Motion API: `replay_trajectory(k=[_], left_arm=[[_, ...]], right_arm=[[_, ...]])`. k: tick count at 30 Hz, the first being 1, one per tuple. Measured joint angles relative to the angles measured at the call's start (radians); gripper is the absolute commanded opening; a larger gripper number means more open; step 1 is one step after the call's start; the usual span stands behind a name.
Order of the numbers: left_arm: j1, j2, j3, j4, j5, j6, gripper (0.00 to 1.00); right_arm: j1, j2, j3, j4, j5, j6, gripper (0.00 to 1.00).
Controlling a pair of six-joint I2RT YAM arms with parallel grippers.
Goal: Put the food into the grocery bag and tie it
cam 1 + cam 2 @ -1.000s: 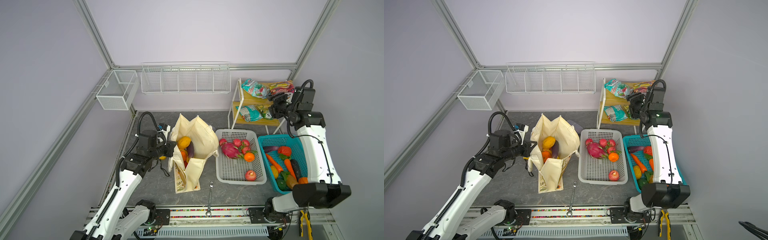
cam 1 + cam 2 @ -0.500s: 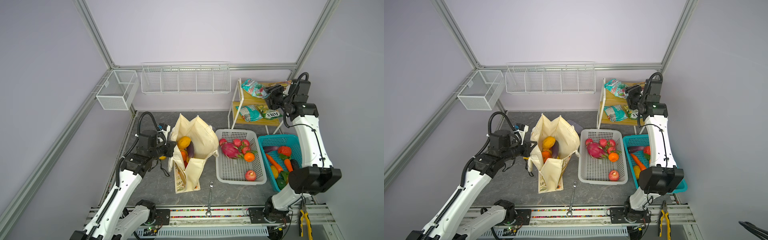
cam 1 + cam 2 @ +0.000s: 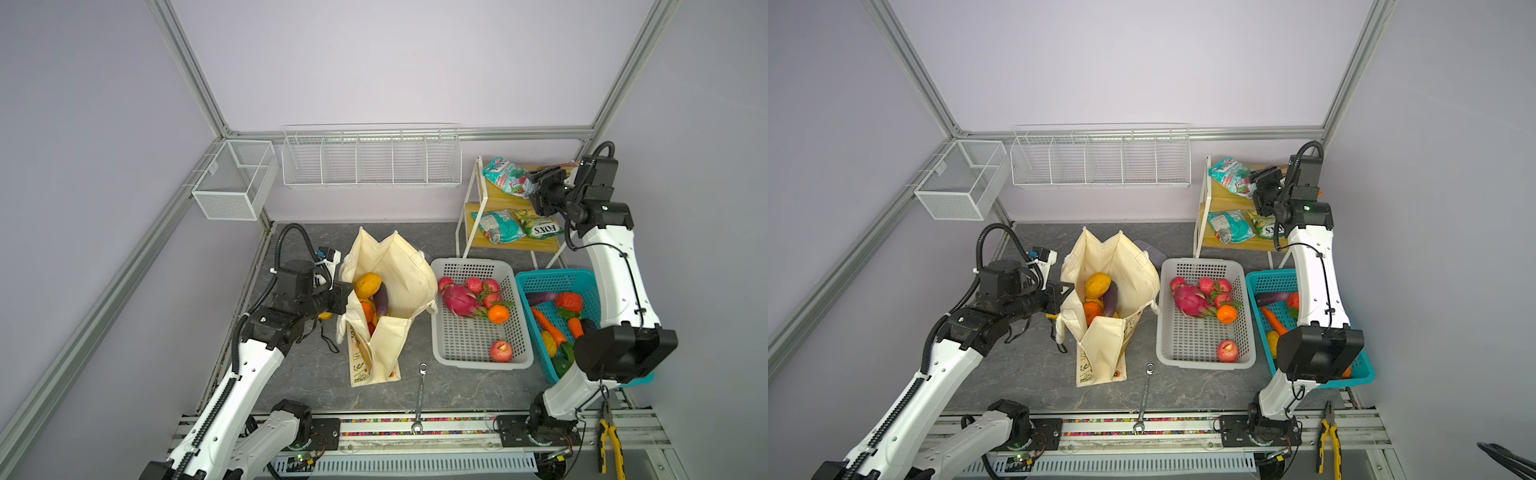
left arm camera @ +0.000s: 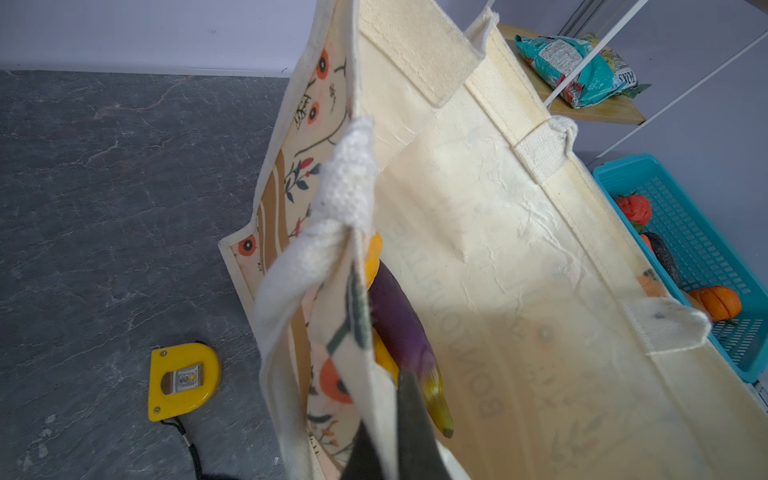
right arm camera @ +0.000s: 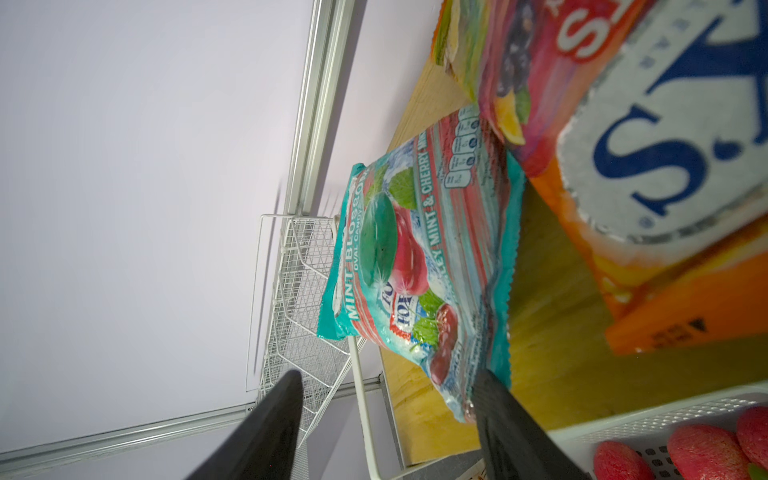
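The cream grocery bag (image 3: 399,274) (image 3: 1125,266) stands open on the dark table. A yellow fruit (image 3: 368,284), a purple eggplant (image 3: 381,299) (image 4: 399,324) and an orange (image 3: 365,309) lie inside. My left gripper (image 3: 347,299) (image 4: 390,415) is shut on the bag's near rim cloth. My right gripper (image 3: 536,183) (image 5: 386,376) is open at the wooden rack's top shelf. A teal snack packet (image 3: 507,176) (image 5: 424,266) lies just ahead, its near corner beside one finger. An orange packet (image 5: 665,166) lies next to it. Teal (image 3: 496,224) and green (image 3: 538,226) packets rest on the lower shelf.
A grey basket (image 3: 478,345) holds a dragon fruit (image 3: 457,301), an orange and an apple. A teal basket (image 3: 552,278) of vegetables sits under my right arm. A wrench (image 3: 420,390) lies in front and a yellow tape measure (image 4: 183,380) left of the bag. White wire baskets (image 3: 370,160) hang on the wall.
My right gripper has stayed at the top shelf and closed in on the teal packet. The left arm and bag have not moved.
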Motion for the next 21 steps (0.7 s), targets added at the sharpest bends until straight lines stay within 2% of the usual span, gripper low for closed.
replay_trajectory(k=[12, 21], left_arm=[[0.000, -0.003, 0.000, 0.000, 0.000, 0.000, 0.00], [0.000, -0.005, 0.000, -0.001, 0.000, 0.000, 0.00]], right_arm=[[-0.006, -0.108, -0.033, -0.041, 0.053, 0.008, 0.69], [-0.006, -0.095, -0.035, -0.042, 0.044, 0.033, 0.68]])
